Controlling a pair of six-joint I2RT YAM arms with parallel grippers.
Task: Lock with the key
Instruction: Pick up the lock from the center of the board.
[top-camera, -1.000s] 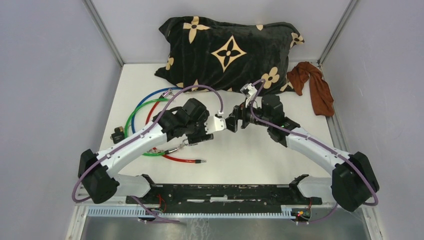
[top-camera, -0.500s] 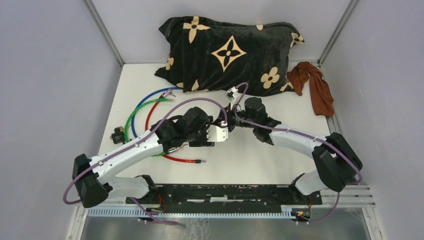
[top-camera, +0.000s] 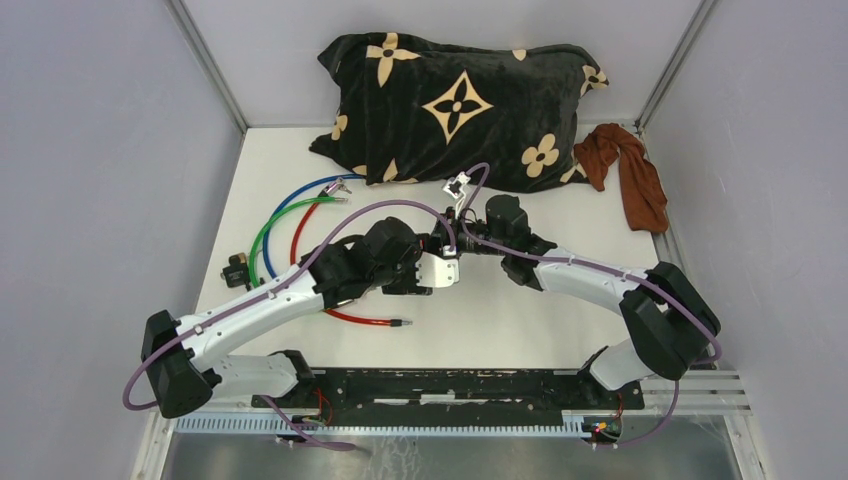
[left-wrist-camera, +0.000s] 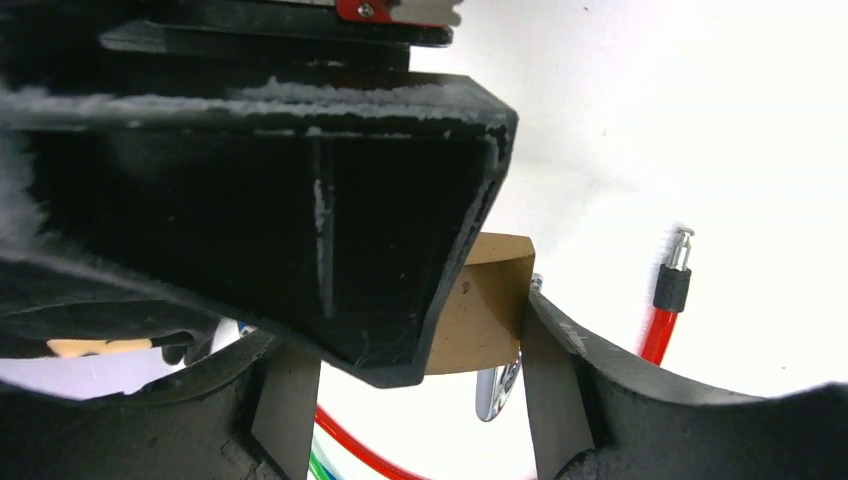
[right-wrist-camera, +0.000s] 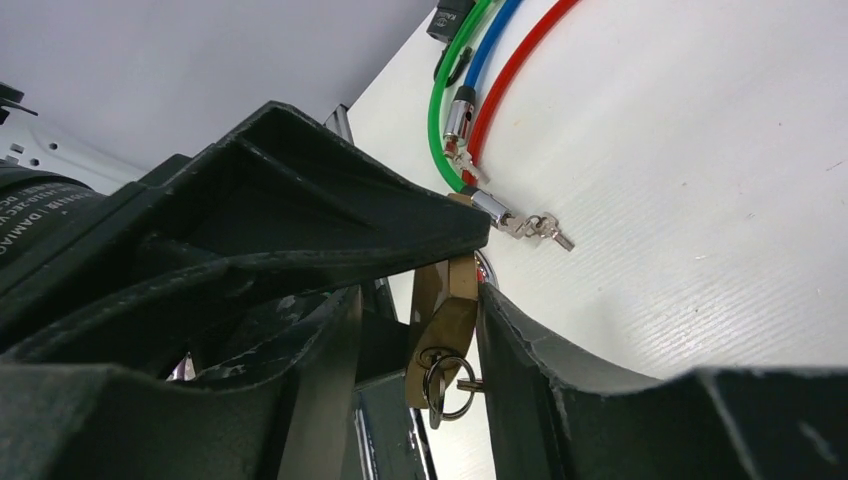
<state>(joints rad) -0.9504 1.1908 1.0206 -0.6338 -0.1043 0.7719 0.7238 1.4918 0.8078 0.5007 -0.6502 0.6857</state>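
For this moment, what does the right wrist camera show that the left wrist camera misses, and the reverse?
Only the right wrist: the key ring hanging under the padlock, the blue cable, and small keys by the cable ends. Only the left wrist: the red cable's black-capped end. Both: the brass padlock, plus stretches of the red cable and the green cable.

Padlock (left-wrist-camera: 482, 308) in the left gripper (top-camera: 443, 268), key (right-wrist-camera: 441, 384) at its end nearest the right gripper (top-camera: 456, 243). Cables (top-camera: 288, 226) left of the grippers, pillow (top-camera: 460, 100) behind them, cloth (top-camera: 632, 176) right.

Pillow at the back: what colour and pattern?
The pillow is black with cream flowers; top view shows it best.
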